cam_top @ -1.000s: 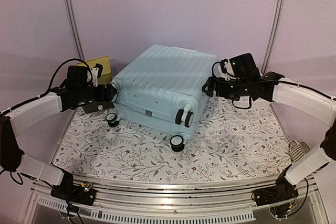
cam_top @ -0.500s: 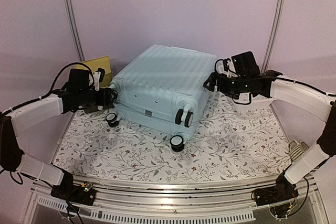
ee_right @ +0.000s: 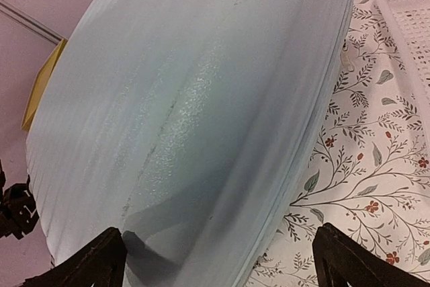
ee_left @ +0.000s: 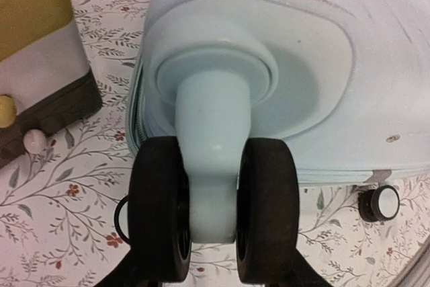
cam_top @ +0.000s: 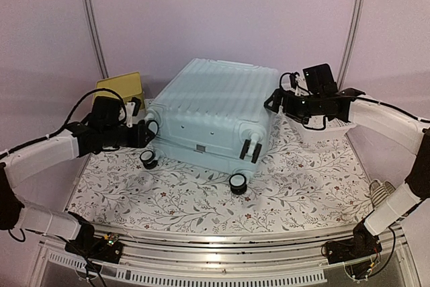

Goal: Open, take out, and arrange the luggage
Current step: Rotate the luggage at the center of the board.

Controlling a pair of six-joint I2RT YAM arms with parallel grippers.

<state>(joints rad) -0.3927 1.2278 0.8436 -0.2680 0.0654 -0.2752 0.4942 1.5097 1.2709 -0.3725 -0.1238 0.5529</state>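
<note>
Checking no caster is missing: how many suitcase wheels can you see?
4, all on the luggage's near end: lower left wheel, lower right wheel, upper right wheel, and upper left wheel at the left gripper. None seems hidden.

The luggage is laid flat on the far half of the counter, its wheeled end turned to the near edge. Casters are seen there, two raised on the upper shell and two lower down (whether both touch the counter cannot be told). A box is set just beside the luggage at the far left, and a basket near its right side. The left claw is placed around the upper left caster, the right claw at the luggage's far right edge.
</note>
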